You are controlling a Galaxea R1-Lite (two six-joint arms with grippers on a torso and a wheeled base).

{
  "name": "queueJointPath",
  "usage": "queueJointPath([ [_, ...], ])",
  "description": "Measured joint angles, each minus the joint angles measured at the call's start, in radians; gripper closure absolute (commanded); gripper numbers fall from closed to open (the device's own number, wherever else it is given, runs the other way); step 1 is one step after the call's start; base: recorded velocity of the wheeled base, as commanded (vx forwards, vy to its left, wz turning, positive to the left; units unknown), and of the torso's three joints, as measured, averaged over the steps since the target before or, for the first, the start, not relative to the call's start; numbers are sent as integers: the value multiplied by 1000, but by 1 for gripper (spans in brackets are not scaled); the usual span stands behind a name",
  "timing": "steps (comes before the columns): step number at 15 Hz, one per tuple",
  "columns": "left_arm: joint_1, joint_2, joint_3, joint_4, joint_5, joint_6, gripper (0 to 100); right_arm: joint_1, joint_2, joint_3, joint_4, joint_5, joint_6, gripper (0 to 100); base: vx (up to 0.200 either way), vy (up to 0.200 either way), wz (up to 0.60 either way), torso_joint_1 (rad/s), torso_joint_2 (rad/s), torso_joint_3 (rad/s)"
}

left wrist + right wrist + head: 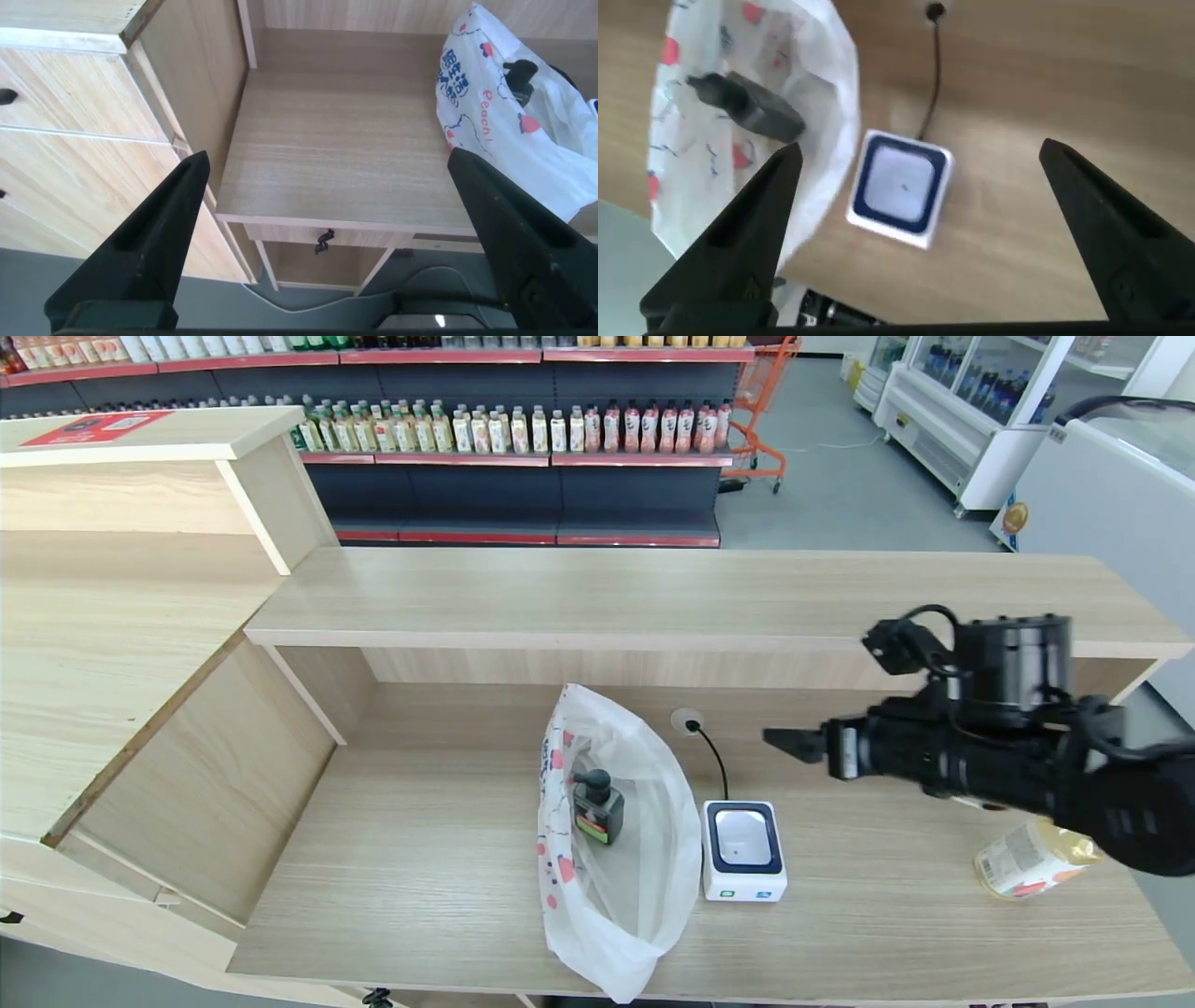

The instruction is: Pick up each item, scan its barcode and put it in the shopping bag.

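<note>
1. Right of the scanner (743, 849) and well apart from it, the one item not yet bagged, a yellowish bottle (1027, 861), stands upright on the counter (392, 877), partly under the right arm; we judge that it could tip over toward the edge if the fingers close off-centre on its round body.
2. Over the scanner, a read could fail if the bottle is carried with its code turned away from the glass; we cannot tell which face bears the code.
3. Behind the scanner, its cable (717, 758) runs to a port in the counter; a low sweep of the arm could snag it or shove the scanner askew.
4. Just left of the scanner lies the shopping bag (602, 943) with a dark pump bottle (597, 807) inside; we cannot tell whether the two touch; its soft mouth could sag shut, or a finger could catch the film and drag the bag.
5. Beyond the scanner and to its right hangs the right gripper (794, 744); its fingers are spread wide, it holds nothing and touches nothing.
6. Far left of the scanner, past the bag and off the counter's near edge, the left gripper (327, 163) is likewise spread wide and empty.
</note>
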Motion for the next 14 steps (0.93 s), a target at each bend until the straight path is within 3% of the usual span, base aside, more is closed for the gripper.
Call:
queueJointPath([
  [3, 0, 0, 0, 0, 0, 0, 0, -154, -273, 258, 170, -48, -16, 0, 0, 0, 0, 0, 0, 0],
  [5, 0, 0, 0, 0, 0, 1, 0, -246, -393, 359, 257, -63, -19, 0, 0, 0, 0, 0, 0, 0],
  [10, 0, 0, 0, 0, 0, -1, 0, -302, -481, 393, 261, -54, -17, 0, 0, 0, 0, 0, 0, 0],
  [14, 0, 0, 0, 0, 0, 2, 0, -306, -493, 395, 265, -55, -14, 0, 0, -200, 0, 0, 1, 4],
])
